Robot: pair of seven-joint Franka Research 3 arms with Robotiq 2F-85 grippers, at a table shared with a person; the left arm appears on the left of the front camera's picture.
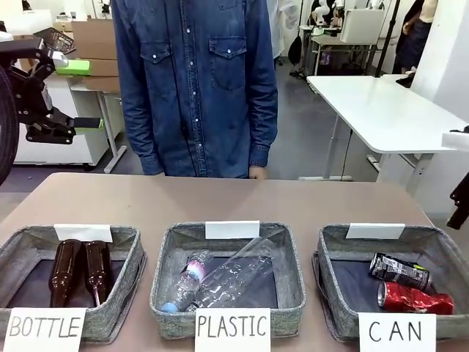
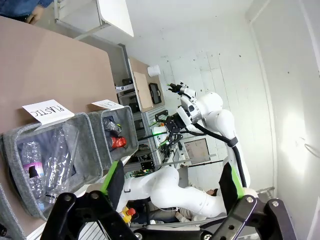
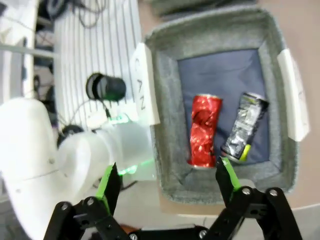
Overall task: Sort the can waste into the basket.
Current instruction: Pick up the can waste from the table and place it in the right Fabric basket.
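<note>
CAN basket, counter's right end: red can and black can lie side by side inside. Right gripper, seen from its wrist, above them, fingers wide, empty. Left gripper raised at left, apparently spread, holding nothing.
</note>
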